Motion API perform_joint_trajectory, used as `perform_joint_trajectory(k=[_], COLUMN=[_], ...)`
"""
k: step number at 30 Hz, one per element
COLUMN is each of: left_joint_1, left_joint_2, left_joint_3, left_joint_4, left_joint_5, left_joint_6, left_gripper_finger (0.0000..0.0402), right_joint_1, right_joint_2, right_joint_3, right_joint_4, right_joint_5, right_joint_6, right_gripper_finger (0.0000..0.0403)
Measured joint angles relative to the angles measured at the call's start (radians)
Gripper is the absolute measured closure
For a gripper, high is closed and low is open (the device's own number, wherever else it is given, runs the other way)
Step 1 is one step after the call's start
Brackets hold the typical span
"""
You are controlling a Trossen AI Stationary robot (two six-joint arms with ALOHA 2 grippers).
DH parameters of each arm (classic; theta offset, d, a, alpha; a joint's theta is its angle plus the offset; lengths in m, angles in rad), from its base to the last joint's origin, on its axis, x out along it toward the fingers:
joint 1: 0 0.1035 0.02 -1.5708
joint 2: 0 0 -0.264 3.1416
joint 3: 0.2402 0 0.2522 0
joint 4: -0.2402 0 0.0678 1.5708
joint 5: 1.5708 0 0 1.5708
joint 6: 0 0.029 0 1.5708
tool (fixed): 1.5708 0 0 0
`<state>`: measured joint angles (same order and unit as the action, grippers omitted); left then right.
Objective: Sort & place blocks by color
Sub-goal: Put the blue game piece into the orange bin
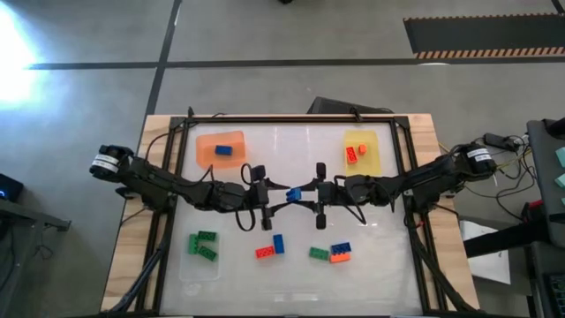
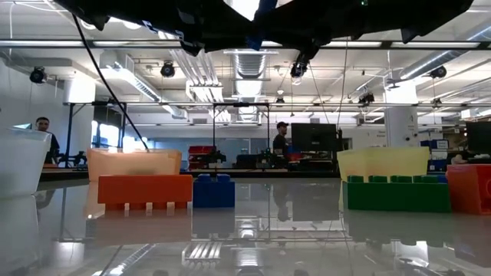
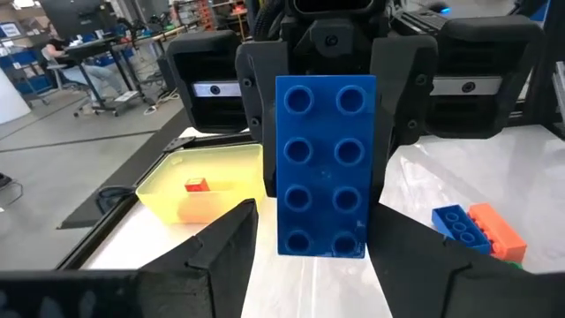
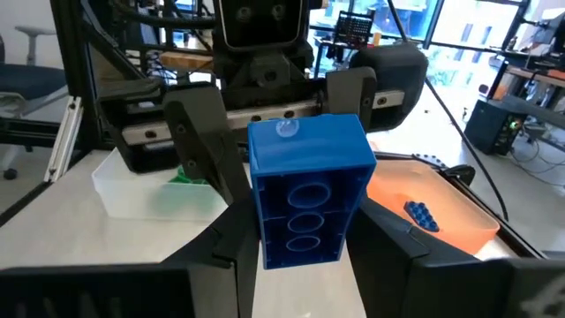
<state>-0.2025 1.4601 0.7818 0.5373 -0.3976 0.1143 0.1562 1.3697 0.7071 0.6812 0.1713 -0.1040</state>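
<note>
**Blue brick held between both arms above the middle of the tabletop**

The two arms meet nose to nose over the centre of the tabletop [image 1: 291, 150]. A blue brick [image 1: 294, 193] sits between them, lifted clear of the surface. In the right wrist view the brick [image 4: 305, 190] stands between the right gripper [image 4: 296, 243] jaws, its hollow underside toward the camera, with the dark fingers close on both flanks. In the left wrist view the same brick [image 3: 325, 165] shows its eight studs, and the left gripper [image 3: 309, 238] jaws stand wide on either side, apart from its edges.

The orange tray [image 1: 221, 147] lies at the far left and holds one blue brick [image 1: 224, 150]. The yellow tray [image 1: 364, 150] at the far right holds red bricks [image 1: 356, 151]. Three green bricks [image 1: 204, 245] lie in a clear tray [image 1: 199, 265] at the near left.

Loose bricks sit along the near edge: a red and blue pair [image 1: 271, 248], and a green, orange and blue cluster [image 1: 332, 253]. The strip of tabletop between the trays and under the grippers is open.
</note>
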Motion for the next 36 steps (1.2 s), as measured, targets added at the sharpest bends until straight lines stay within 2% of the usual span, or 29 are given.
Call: perform_joint_trajectory(k=[9,14,16,23,26,29,33,36], left_joint_1=[0.006,0.007,0.007,0.009,0.018,0.054,0.147,0.247], left_joint_2=[0.043,0.049,0.048,0.048,0.021,-0.037,-0.108,-0.138], left_joint_3=[0.002,0.003,0.003,0.003,0.003,0.011,0.037,0.045], left_joint_4=[0.062,0.063,0.061,0.028,-0.094,-0.325,-0.72,-0.962], left_joint_5=[0.005,0.02,0.022,0.014,-0.058,-0.167,-0.231,-0.24], left_joint_6=[0.002,0.004,0.001,0.0,-0.035,-0.132,-0.35,-0.532], left_gripper_finger=[0.0215,0.0269,0.0275,0.0275,0.0275,0.0275,0.0275,0.0275], right_joint_1=[-0.003,-0.002,-0.002,-0.002,-0.001,-0.002,-0.002,-0.002], right_joint_2=[0.001,0.001,0.001,-0.001,-0.021,-0.069,-0.141,-0.18], right_joint_3=[0.0,0.0,0.0,0.0,0.0,0.0,0.0,0.0], right_joint_4=[0.011,0.009,0.01,0.009,-0.017,-0.114,-0.278,-0.361], right_joint_5=[0.001,0.007,0.008,0.016,0.084,0.198,0.32,0.349], right_joint_6=[-0.001,-0.004,-0.004,-0.001,-0.001,0.016,0.086,0.124], right_gripper_finger=[0.0281,0.028,0.0264,0.0166,0.0144,0.0135,0.0138,0.0147])
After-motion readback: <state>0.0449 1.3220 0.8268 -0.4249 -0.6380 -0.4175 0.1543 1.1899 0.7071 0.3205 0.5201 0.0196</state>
